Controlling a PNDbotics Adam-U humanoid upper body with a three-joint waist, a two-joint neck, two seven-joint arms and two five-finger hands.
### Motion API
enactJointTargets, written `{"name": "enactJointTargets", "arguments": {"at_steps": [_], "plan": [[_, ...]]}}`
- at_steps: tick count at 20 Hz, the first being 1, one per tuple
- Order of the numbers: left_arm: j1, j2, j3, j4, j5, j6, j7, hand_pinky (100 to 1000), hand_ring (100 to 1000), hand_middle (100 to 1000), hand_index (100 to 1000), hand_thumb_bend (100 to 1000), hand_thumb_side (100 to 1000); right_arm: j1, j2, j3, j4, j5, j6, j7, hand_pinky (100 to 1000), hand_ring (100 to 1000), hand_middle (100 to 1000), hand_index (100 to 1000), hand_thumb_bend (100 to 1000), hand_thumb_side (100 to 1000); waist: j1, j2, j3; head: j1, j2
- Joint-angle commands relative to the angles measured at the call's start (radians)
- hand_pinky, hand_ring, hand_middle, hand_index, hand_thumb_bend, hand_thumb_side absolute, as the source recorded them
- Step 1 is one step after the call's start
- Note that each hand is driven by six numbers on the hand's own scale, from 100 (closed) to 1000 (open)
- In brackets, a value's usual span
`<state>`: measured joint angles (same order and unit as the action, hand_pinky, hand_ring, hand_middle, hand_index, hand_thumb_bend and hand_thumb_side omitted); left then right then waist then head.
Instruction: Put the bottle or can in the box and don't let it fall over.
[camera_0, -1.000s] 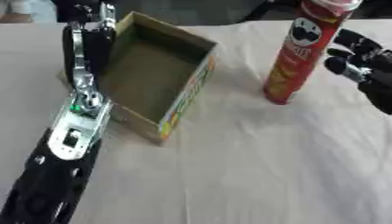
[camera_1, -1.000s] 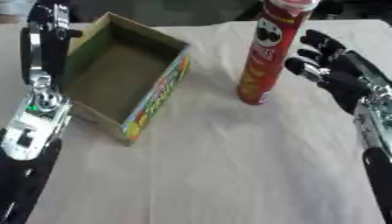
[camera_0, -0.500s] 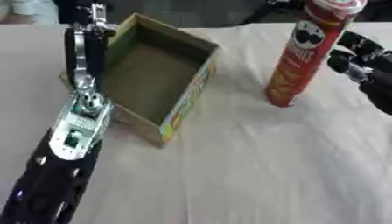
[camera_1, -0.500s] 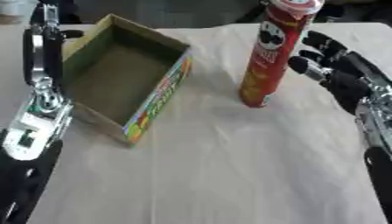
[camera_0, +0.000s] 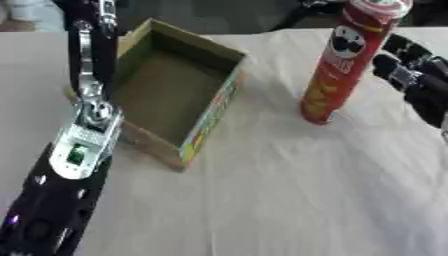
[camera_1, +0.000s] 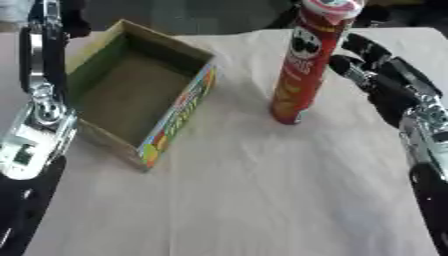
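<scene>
A tall red chip can (camera_1: 297, 70) with a white lid stands upright on the white cloth, to the right of an open cardboard box (camera_1: 179, 112) with green inner walls and a colourful printed side. The box is empty. My right hand (camera_1: 389, 87) is open just right of the can, and its fingers (camera_1: 348, 46) stretch toward the can's upper half, very close to it; I cannot tell if they touch. My left arm (camera_0: 83, 145) runs up along the box's left side. My left hand (camera_0: 92, 12) is at the top edge, by the box's far left corner.
White cloth (camera_0: 289, 190) covers the table, with open room in front of the box and the can. Dark shapes lie past the table's far edge.
My right hand has moved a little left, closer to the can. The can, the box and my left arm have stayed put.
</scene>
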<state>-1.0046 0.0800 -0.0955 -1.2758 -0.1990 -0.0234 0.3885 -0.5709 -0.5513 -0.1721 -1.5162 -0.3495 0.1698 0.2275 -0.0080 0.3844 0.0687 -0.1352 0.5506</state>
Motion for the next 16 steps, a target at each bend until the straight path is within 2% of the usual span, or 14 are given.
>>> {"name": "enactJointTargets", "arguments": {"at_steps": [1,16], "plan": [[-0.025,0.026,0.006,-0.006,-0.001,0.003,-0.02,692,1000,891,658,323,1000,-0.016,-0.041,-0.009,0.0,-0.015,0.001,-0.001,1000,1000,1000,1000,575,375,0.0,-0.026,0.002,-0.02,-0.013],[-0.051,0.048,0.023,0.027,0.054,0.025,-0.074,708,1000,890,657,231,1000,-0.044,-0.056,0.002,0.042,-0.051,-0.001,0.011,1000,1000,1000,1000,529,381,0.003,-0.026,0.018,-0.037,-0.013]]}}
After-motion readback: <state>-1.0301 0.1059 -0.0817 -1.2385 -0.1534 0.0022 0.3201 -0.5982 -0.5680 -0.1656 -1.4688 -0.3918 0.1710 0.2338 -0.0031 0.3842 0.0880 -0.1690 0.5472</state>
